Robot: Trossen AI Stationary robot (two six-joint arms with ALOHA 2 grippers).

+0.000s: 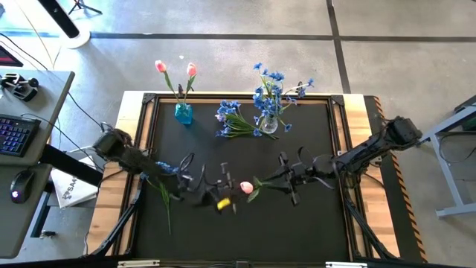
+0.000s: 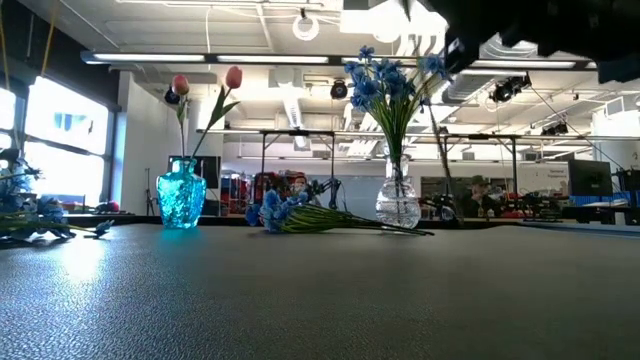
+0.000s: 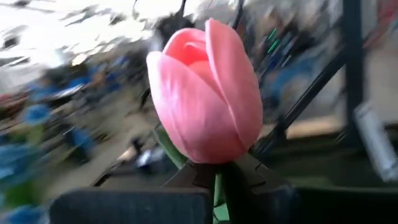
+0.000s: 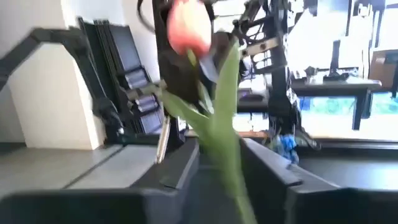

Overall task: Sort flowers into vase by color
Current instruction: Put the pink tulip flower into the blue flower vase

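Observation:
A pink tulip (image 1: 245,187) hangs in the air over the middle of the table, between my two grippers. My left gripper (image 1: 235,187) comes from the table's left and is shut on it just under the blossom (image 3: 202,93). My right gripper (image 1: 274,181) comes from the right and is open, one finger on either side of the green stem (image 4: 227,155). I do not see the fingers touch the stem. A blue glass vase (image 1: 183,113) at the back left holds two tulips. A clear vase (image 1: 269,124) at the back holds blue flowers. My left gripper pinches the tulip's stem right below the blossom (image 3: 216,185) between its two fingers. The fingers come about level from the table's left. The tulip is lifted clear of the table, and its stem and leaf (image 1: 255,193) reach toward the table's right.
One bunch of blue flowers (image 1: 234,123) lies on the table between the two vases. Another bunch (image 1: 165,170) lies under the left arm, its stem (image 1: 166,205) running toward the near edge. A small yellow thing (image 1: 223,202) shows beside the left gripper.

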